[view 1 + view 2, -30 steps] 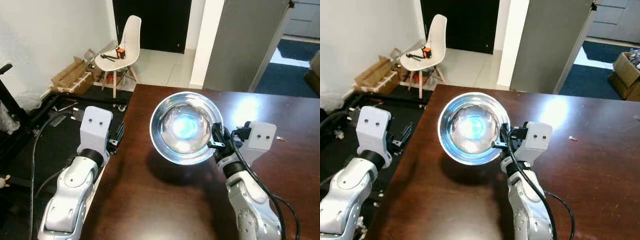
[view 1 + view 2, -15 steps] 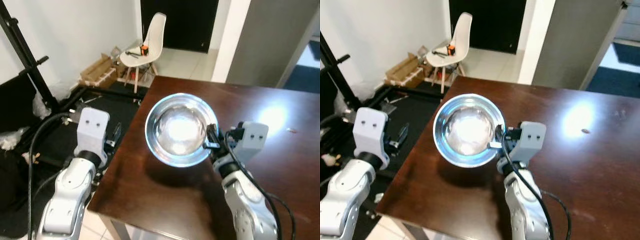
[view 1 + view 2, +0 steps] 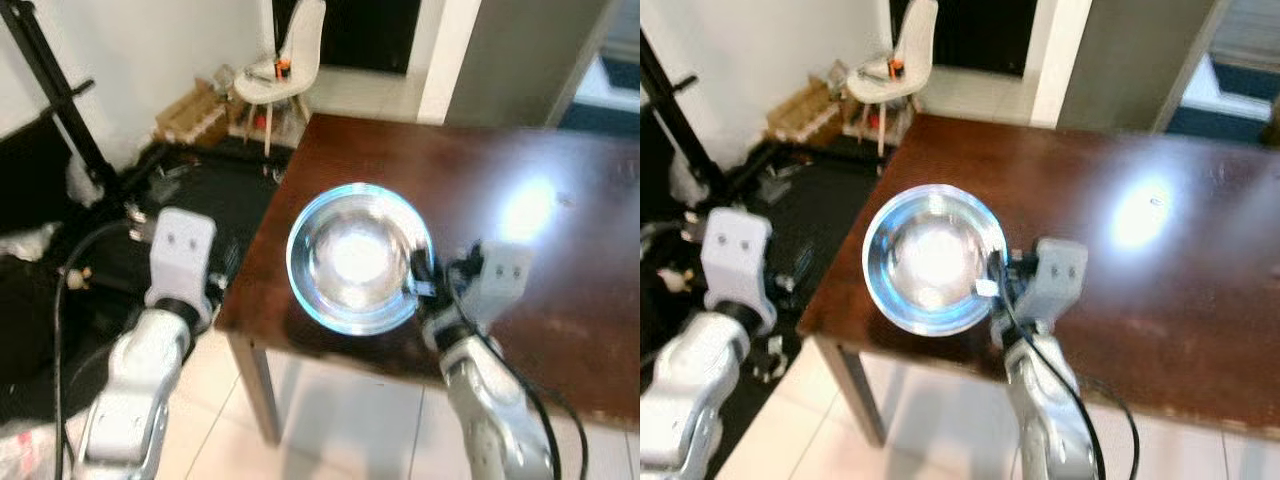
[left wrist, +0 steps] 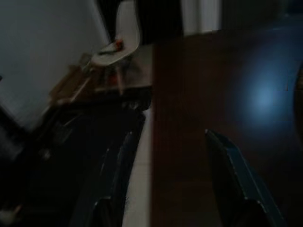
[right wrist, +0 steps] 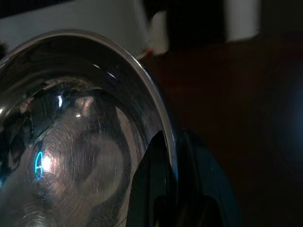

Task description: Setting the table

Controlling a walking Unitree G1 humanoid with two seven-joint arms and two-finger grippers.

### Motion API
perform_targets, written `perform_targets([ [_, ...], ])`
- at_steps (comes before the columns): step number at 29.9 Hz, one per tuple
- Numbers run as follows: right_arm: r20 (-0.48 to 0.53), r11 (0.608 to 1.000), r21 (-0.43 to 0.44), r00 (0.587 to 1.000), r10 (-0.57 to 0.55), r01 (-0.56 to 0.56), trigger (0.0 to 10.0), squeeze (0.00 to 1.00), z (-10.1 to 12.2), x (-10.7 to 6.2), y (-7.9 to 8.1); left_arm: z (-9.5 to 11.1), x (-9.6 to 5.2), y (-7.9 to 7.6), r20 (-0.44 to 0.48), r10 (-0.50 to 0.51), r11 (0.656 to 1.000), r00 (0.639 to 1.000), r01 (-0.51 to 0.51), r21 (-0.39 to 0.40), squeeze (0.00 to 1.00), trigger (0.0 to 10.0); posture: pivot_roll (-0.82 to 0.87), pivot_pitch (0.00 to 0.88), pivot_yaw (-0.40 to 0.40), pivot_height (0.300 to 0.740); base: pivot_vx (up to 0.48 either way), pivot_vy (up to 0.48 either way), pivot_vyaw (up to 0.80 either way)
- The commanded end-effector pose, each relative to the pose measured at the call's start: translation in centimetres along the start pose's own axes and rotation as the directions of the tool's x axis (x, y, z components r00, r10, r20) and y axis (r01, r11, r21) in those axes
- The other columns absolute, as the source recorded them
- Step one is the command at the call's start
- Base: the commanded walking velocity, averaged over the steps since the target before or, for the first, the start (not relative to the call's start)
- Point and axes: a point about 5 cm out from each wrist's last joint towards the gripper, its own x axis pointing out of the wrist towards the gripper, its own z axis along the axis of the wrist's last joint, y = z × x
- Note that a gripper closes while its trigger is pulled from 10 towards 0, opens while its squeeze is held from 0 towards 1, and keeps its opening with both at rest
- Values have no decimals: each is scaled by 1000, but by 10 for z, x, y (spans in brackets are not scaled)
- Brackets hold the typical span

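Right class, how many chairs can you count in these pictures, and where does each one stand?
1. A white chair stands on the floor beyond the far left corner of the dark wooden table, with small items on its seat. Others may be out of frame.

Both arms are silver-grey, built of rounded jointed segments, and each ends in a pale boxy wrist block [image 3: 180, 255] with two small dark screw holes on its face. A black ring joins block to forearm, and black cables [image 3: 1055, 375] loop along the right arm [image 3: 490, 400] while another runs beside the left arm [image 3: 135, 380]. The fingers [image 4: 236, 179] are long, black, flat and tapered, with a faint bluish sheen along their edges.
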Motion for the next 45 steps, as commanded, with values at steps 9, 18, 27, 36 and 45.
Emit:
perform_targets([
  [9, 7, 1000, 22, 1000, -15, 14, 10000, 0, 1, 0, 0, -5, -1, 0, -27, -5, 1000, 1000, 5, -3, 0, 10000, -4, 0, 81, 740, 0, 0, -347],
  [18, 3, 999, 33, 1000, -21, 21, 10000, 0, 1, 0, -1, -5, 0, -4, -28, -18, 1000, 999, 18, -11, 0, 10000, -5, 0, 79, 740, 0, 0, -781],
  [27, 2, 999, 36, 1000, -20, 20, 10000, 0, 1, 1, -1, -5, 0, -3, -26, -17, 1000, 1000, 17, -10, 0, 10000, -5, 0, 80, 740, 0, 0, -781],
  [36, 2, 999, 39, 1000, -20, 20, 10000, 0, 1, 1, -1, -6, 1, -3, -25, -18, 1000, 1000, 18, -9, 0, 10000, -5, 0, 81, 740, 0, 0, -781],
  [45, 1, 999, 40, 1000, -18, 18, 10000, 0, 0, 1, 0, -8, 1, -5, -31, -22, 1000, 999, 22, -11, 0, 10000, -7, 0, 81, 740, 0, 0, -781],
])
